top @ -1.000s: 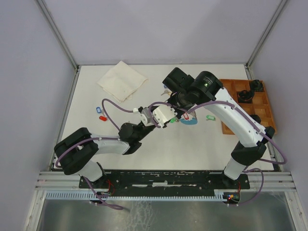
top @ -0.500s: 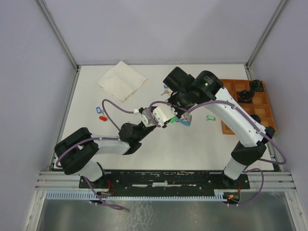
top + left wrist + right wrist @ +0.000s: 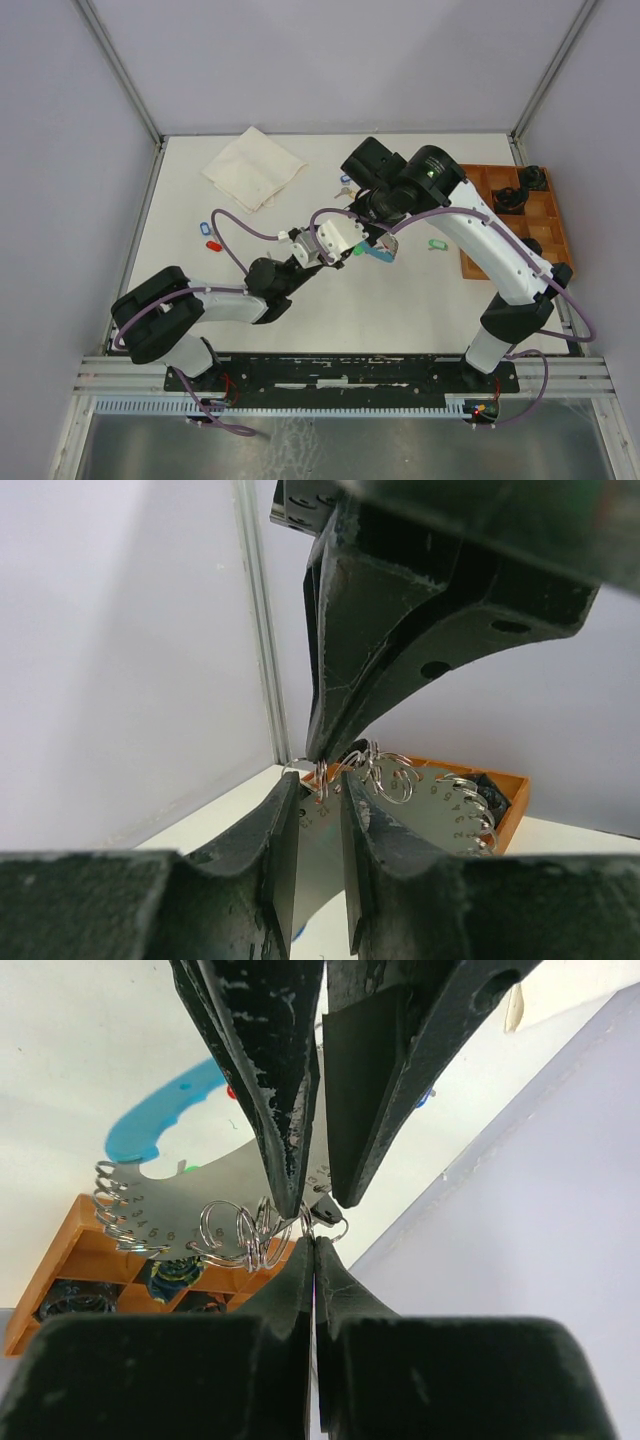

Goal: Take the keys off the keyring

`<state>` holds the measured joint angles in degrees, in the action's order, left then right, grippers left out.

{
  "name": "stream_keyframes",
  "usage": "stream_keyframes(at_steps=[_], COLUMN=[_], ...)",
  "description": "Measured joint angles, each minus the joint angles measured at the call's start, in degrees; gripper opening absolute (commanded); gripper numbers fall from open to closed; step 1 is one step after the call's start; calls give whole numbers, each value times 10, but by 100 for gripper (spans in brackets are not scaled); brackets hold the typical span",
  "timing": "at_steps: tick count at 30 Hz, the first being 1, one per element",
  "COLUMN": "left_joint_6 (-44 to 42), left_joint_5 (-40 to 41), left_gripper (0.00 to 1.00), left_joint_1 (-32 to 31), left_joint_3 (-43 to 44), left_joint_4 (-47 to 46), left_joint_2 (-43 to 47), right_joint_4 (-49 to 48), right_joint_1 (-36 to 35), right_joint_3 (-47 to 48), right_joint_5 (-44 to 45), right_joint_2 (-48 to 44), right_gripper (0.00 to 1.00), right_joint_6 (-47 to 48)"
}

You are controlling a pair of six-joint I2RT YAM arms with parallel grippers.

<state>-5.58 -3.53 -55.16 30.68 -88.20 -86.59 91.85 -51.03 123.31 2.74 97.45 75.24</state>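
Note:
The keyring [image 3: 383, 252] hangs above the table's middle, a curved silver numbered plate [image 3: 440, 815] carrying small split rings [image 3: 235, 1230], with a light-blue band [image 3: 150, 1125] at its end. My left gripper [image 3: 320, 785] is part open across the plate's narrow end; it shows from above in the right wrist view [image 3: 318, 1200]. My right gripper [image 3: 315, 1240] is shut, pinching a small split ring at that same end, fingertip to fingertip with the left. Loose tagged keys lie on the table: blue [image 3: 210, 228], red [image 3: 211, 243] and green [image 3: 435, 244].
An orange compartment tray [image 3: 500, 220] with dark objects sits at the right edge. A folded white cloth [image 3: 253, 167] lies at the back left. Another small key [image 3: 345, 190] lies behind the grippers. Grey walls close in the back and sides.
The two joined grippers and the keyring have stayed in about the same place. The light-blue band now shows smaller under the right gripper. Both grips are unchanged.

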Motion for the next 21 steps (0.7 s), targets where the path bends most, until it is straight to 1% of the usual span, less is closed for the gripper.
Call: stream_keyframes(at_steps=[11,17,19,21], left_joint_6=[-1,-1,-1,-1], left_joint_5=[0,0,0,-1], left_gripper=[30,30,28,23], left_joint_1=[0,0,0,0], left_joint_3=[1,4,4,5], left_joint_4=[6,7,7,7], left_joint_2=[-11,-11,-11,-11], right_joint_4=[0,0,0,0], right_joint_1=[-3,-3,-3,-3], right_joint_3=[3,3,3,3], right_joint_5=[-42,-52,-54,-55], right_joint_2=[-5,-5,-5,-5], right_gripper=[1,1,1,1], right_joint_6=[-4,-4,-4,-4])
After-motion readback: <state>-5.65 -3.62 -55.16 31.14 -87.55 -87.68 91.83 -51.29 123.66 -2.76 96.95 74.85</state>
